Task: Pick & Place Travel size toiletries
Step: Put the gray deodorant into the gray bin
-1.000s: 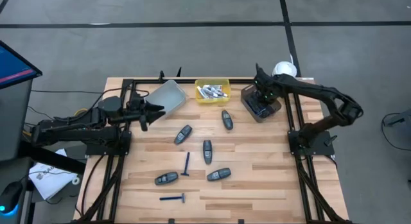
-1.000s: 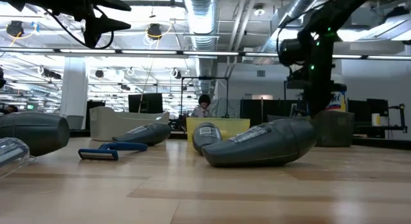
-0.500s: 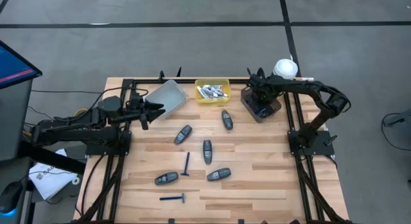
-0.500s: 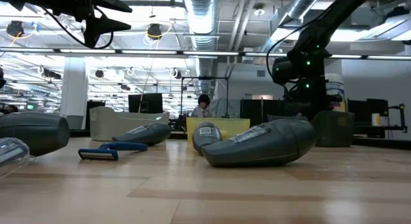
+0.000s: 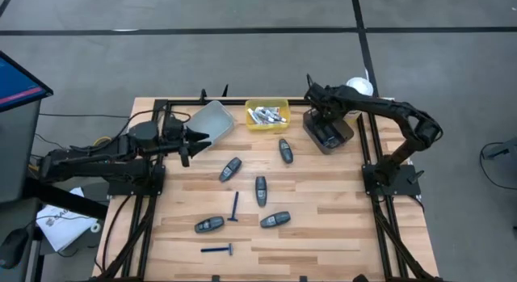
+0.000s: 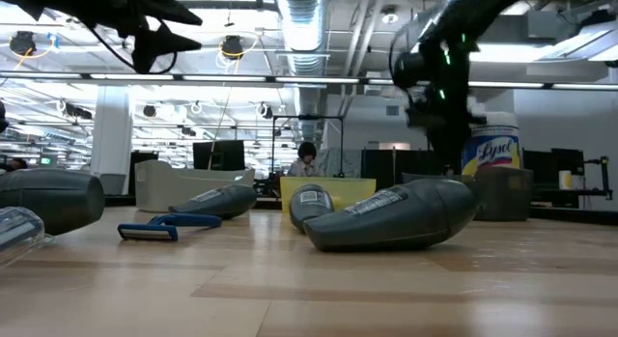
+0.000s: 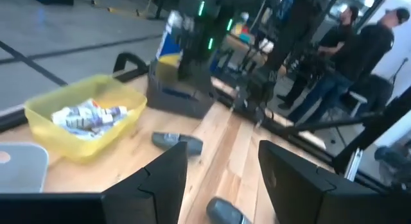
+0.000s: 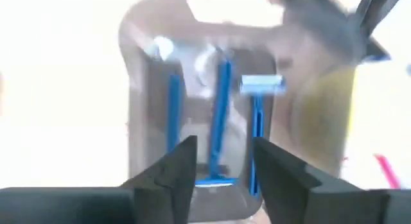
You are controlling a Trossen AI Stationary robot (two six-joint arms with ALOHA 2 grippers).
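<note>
Your right tool (image 5: 313,94) hangs above the dark grey bin (image 5: 327,131) at the far right of the bench (image 5: 323,225), its fingers (image 8: 173,169) parted with nothing between them; straight below, its wrist view shows three thin blue razors (image 8: 221,108) lying lengthwise inside that bin. Your left tool (image 5: 195,140) waits on the left side, just beside the light grey bin (image 5: 212,123), fingers also apart and empty. Between the two bins sits the yellow bin (image 5: 267,115), holding white mini tubes (image 5: 267,115). Five dark grey oval pods are scattered loose on the wood: one (image 5: 285,149) near the dark bin, one (image 5: 230,170) left of it, one (image 5: 261,190) mid-bench, and two nearer the front (image 5: 210,225) (image 5: 275,220). Two more razors lie loose, one (image 5: 234,207) between the pods and one (image 5: 217,250) near the front edge. The white wipes canister (image 5: 360,87) stands behind the dark bin.
</note>
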